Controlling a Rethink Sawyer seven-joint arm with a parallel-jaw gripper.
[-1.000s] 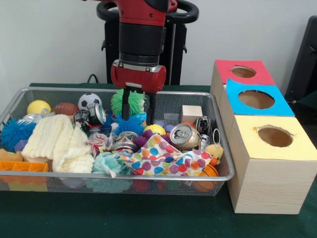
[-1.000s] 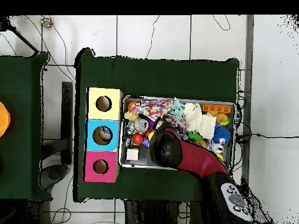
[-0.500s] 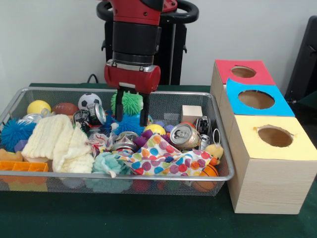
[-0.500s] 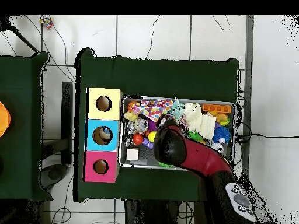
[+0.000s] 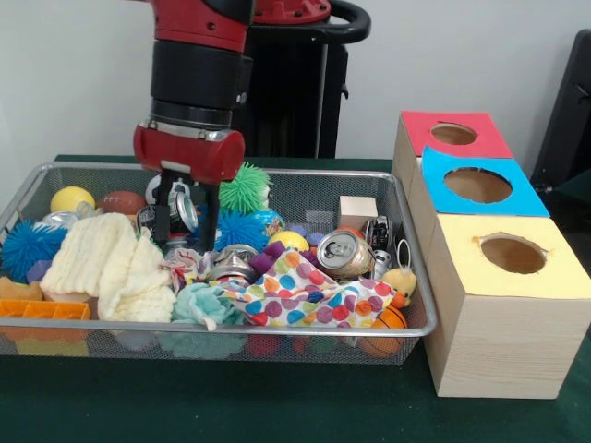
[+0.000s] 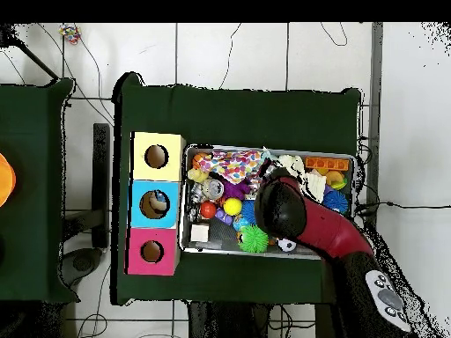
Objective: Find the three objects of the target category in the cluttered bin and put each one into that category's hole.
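While I watch from both cameras, these are my readings.

Gripper [image 5: 185, 219]: I see it upper left of centre in the front view, hanging on the red and black arm [image 6: 308, 220] over the wire bin [image 5: 406, 198]. Its two dark fingers [image 5: 209, 221] point down, a moderate gap between them, nothing clamped. Their tips hover above the clutter just beside a dented can [image 5: 175, 211] and a blue spiky ball [image 5: 240, 229].

Bin contents, left of frame: I make out a yellow ball [image 5: 72, 198], a brown football [image 5: 121, 202], another blue spiky ball [image 5: 25, 247], a cream knitted cloth [image 5: 111, 263] and an orange plastic piece [image 5: 42, 310].

Bin contents, centre: a green spiky ball [image 5: 245, 187] sits toward the bin's upper wall; a polka-dot cloth [image 5: 309, 295] lies low in front, with a pale teal fluffy piece [image 5: 203, 303] to its left.

Bin contents, right: a silver can [image 5: 343, 253] lies tilted on the cloth, a wooden cube [image 5: 356, 211] above it, a small orange basketball [image 5: 388, 318] in the lower right corner.

Boxes: at frame right I see the red box [image 5: 452, 134], blue box [image 5: 478, 185] and yellow box [image 5: 512, 251] in a row, each with a round hole on top.

Target category: I cannot tell which it is.

Overhead view: the arm covers the bin's middle and right part, and the gripper is hidden.
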